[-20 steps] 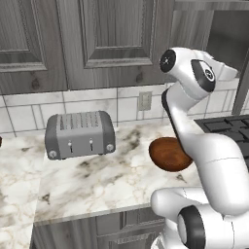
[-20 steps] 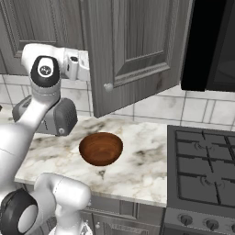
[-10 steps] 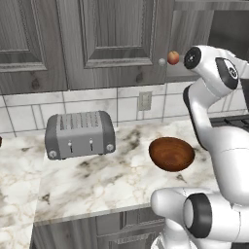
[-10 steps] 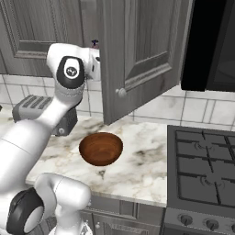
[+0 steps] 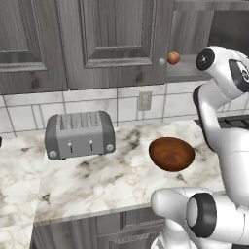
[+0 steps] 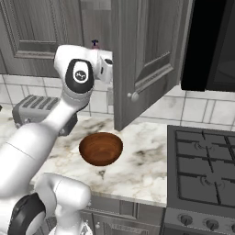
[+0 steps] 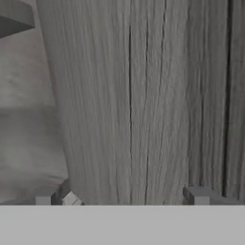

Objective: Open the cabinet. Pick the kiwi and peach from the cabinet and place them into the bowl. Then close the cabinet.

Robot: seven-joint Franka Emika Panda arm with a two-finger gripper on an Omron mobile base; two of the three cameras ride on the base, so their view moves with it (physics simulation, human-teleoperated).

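You have the cabinet (image 6: 147, 59) door swung open at center frame, tool (image 7: 122, 198) spread empty against it; next, reach inside for the peach (image 5: 173, 58).

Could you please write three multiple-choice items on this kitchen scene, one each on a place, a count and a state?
1. Where does the wooden bowl sit?
A. on the marble counter, right of the toaster
B. on the stove
C. inside the cabinet

2. How many slots does the toaster have on top?
A. one
B. two
C. four

3. In what state is the cabinet door nearest the stove?
A. shut flat
B. swung open
C. taken off

Answers:
1. A, since the left base view shows the bowl on the counter to the toaster's right.
2. C, since four long slots show on its top.
3. B, since the right base view shows the door standing out from the cabinet, knob toward the camera, and the peach shows inside in the left base view.
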